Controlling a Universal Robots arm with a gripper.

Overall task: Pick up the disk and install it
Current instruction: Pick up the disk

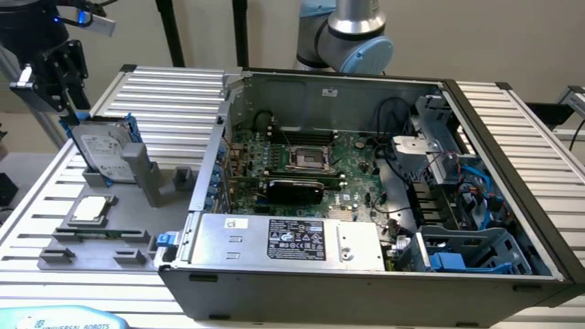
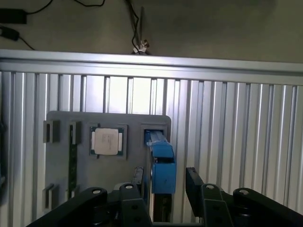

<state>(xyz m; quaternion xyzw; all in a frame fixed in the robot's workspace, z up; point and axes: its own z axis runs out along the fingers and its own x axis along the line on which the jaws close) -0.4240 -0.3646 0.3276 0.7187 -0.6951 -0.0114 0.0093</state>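
Wrist view: gripper (image 2: 164, 182) spread over upright disk (image 2: 163, 163); chip (image 2: 107, 141) beside on holder (image 2: 64, 156).

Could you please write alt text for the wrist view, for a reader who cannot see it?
The open gripper hangs over the blue-framed edge of the disk, one finger to each side, clear of it. The disk stands on edge in a grey fixture that also holds a square chip, on a ribbed metal table.
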